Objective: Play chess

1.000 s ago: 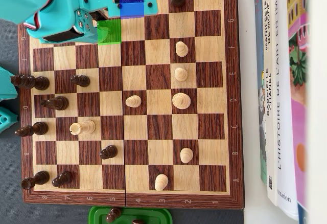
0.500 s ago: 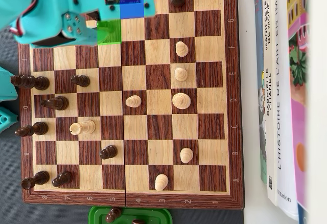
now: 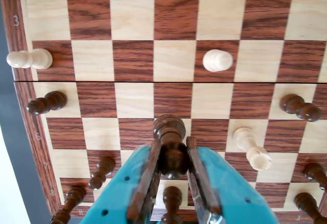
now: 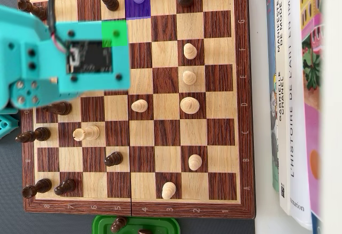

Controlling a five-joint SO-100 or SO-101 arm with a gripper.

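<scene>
- Chessboard (image 4: 214, 138): wood, visible grain, smooth satin sheen.
- Dark pawn (image 3: 170, 147): turned wood, glossy.
- Pale pieces (image 4: 189, 104): smooth light wood.
- Arm (image 4: 32, 63): matt turquoise plastic.
- Books (image 4: 299, 111): glossy paper covers.

A dark table (image 4: 10, 218) carries the chessboard (image 4: 243, 111) and a green tray (image 4: 160, 226); books lie on a white surface beside it.

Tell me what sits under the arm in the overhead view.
The arm covers several squares of the chessboard, so nothing beneath shows there. In the wrist view the gripper is shut on a dark piece; the square below it is hidden.
</scene>
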